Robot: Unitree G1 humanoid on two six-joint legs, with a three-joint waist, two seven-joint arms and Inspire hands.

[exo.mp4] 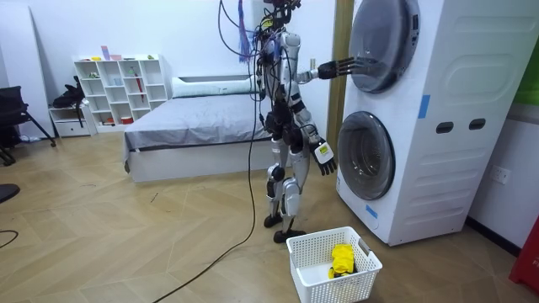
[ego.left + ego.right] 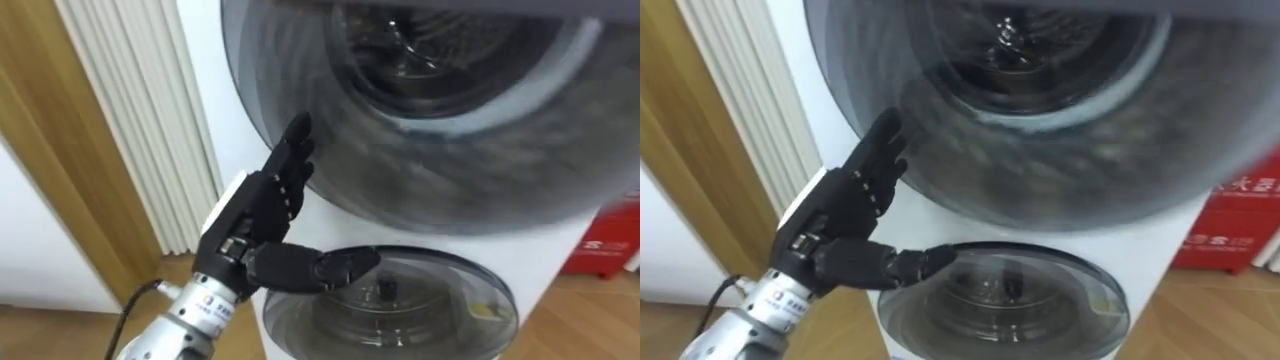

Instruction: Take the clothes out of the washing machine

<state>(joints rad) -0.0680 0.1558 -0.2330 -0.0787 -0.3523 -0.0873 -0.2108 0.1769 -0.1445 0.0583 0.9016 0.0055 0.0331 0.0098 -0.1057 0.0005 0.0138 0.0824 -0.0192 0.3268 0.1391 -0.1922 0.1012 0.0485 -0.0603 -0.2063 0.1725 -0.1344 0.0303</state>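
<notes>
My left hand (image 2: 262, 205), fingers spread, rests at the upper door (image 2: 440, 150) edge, holding nothing. The basket (image 1: 313, 251) on the floor holds a yellow cloth (image 1: 342, 259); my right hand (image 1: 323, 155) hangs relaxed.

I am standing before the stacked washing machine (image 1: 421, 126), my left hand (image 2: 265, 215) reaching at its upper door (image 2: 430, 110); a basket (image 1: 333, 265) is sitting on the floor beside my feet.

Your head cameras look down, close behind your left hand (image 2: 262, 215), at the upper washer door (image 2: 430, 110); the room camera watches from off to your right, sharing both.
</notes>
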